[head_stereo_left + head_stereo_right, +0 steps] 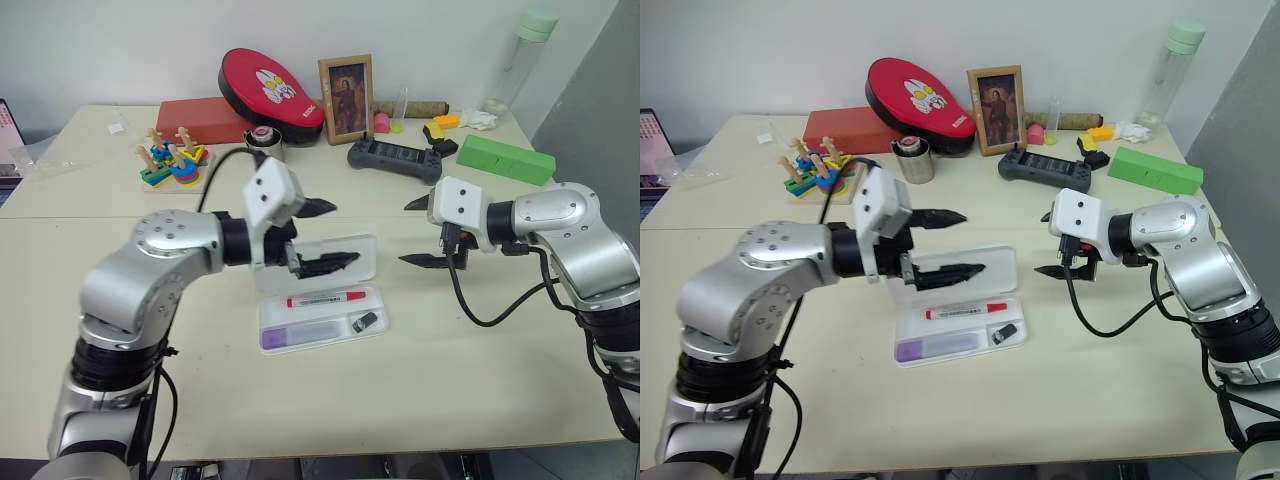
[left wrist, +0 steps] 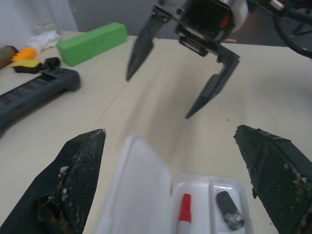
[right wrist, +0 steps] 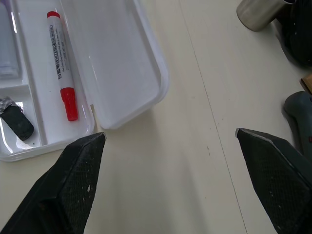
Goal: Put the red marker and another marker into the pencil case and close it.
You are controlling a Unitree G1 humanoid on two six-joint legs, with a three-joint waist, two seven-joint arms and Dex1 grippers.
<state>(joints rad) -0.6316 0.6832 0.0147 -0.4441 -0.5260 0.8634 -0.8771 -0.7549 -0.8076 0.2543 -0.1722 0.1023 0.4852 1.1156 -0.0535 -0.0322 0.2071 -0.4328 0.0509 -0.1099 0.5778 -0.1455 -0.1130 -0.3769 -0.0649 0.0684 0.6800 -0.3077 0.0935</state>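
A white pencil case (image 1: pixel 322 318) lies open on a pale counter (image 1: pixel 420 380), its clear lid (image 1: pixel 335 262) tipped up on the far side. Inside the divided tray, the red marker (image 1: pixel 326 298) lies flat in the long rear compartment, red cap toward the right. The lilac marker (image 1: pixel 300 334) lies in the front compartment, and a small black object (image 1: pixel 365 322) sits in the small compartment at the tray's right end.

The left gripper (image 1: pixel 332 235) hangs above the lid, jaws spread wide and holding nothing. The right gripper (image 1: pixel 420 232) hovers to the right of the case, well apart from it, jaws also wide and empty.

Further back on the counter sit a green box (image 1: pixel 505 159), a black game controller (image 1: pixel 395 158), a framed picture (image 1: pixel 346 98) and a wooden stacking toy (image 1: pixel 172 165).
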